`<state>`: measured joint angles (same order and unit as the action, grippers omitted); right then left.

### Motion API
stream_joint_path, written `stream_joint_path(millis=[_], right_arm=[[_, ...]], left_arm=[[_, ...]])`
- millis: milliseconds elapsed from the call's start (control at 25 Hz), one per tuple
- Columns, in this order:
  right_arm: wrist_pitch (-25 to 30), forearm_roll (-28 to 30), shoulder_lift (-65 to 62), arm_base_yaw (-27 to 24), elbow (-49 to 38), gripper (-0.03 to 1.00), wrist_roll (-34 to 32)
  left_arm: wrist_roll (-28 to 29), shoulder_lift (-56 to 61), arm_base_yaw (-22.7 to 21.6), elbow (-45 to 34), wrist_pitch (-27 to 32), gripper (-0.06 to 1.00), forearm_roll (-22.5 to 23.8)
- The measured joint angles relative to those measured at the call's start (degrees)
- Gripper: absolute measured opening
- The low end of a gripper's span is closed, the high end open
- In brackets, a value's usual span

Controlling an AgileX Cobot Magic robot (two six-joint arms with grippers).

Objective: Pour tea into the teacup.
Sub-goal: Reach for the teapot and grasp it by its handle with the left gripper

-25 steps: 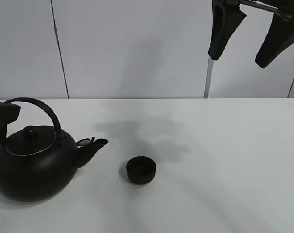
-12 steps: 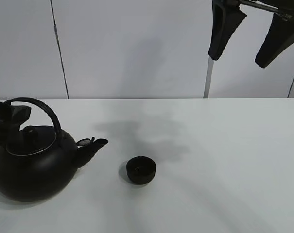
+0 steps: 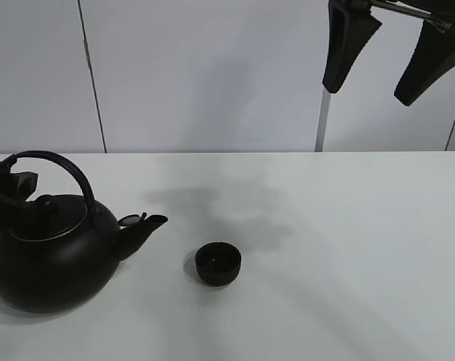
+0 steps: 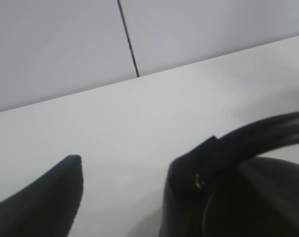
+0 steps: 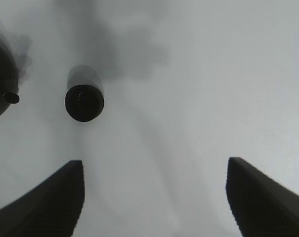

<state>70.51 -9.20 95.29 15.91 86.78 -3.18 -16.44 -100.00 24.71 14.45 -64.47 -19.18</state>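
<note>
The big black kettle (image 3: 54, 263) stands at the left of the white table, spout pointing right toward the small black teacup (image 3: 218, 263). My left gripper (image 3: 15, 200) sits low at the left end of the kettle's arched handle (image 3: 65, 164). In the left wrist view the left gripper (image 4: 122, 197) has its fingers apart with bare table between them, and the handle (image 4: 268, 132) runs down to the kettle at the right. My right gripper (image 3: 385, 53) hangs open high at the back right. It looks down on the teacup (image 5: 84, 102) and the kettle's spout (image 5: 11, 97).
The white table (image 3: 340, 248) stretches right of the teacup. A pale panelled wall with dark seams stands behind it, and a metal post (image 3: 323, 120) rises at the back right.
My left gripper has moved in from the left edge and down against the left end of the kettle's handle. Kettle, teacup and right gripper have not moved.
</note>
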Motion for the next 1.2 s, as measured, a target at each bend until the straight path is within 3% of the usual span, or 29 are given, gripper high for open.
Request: stream_joint_path(millis=[120,360,440,600,1000,1200], right_arm=[[-0.1,0.0,0.0,0.0,0.0,0.55,0.0],[-1.3,0.0,0.0,0.0,0.0,0.55,0.0],[-1.4,0.0,0.0,0.0,0.0,0.55,0.0],[-1.4,0.0,0.0,0.0,0.0,0.55,0.0],[-1.4,0.0,0.0,0.0,0.0,0.55,0.0],[-1.5,0.0,0.0,0.0,0.0,0.55,0.0]], left_arm=[[0.1,-1.0,0.0,0.1,-0.7,0.5,-1.6],[0.5,-1.6,0.0,0.1,-0.7,0.44,-0.5],[0.6,-1.6,0.0,0.1,-0.7,0.36,-0.4],[0.7,-1.8,0.2,0.1,-0.7,0.1,2.2],[-0.2,-1.4,0.0,0.5,-0.5,0.1,6.7],[-0.6,2.4,0.0,0.4,4.3,0.1,8.5]])
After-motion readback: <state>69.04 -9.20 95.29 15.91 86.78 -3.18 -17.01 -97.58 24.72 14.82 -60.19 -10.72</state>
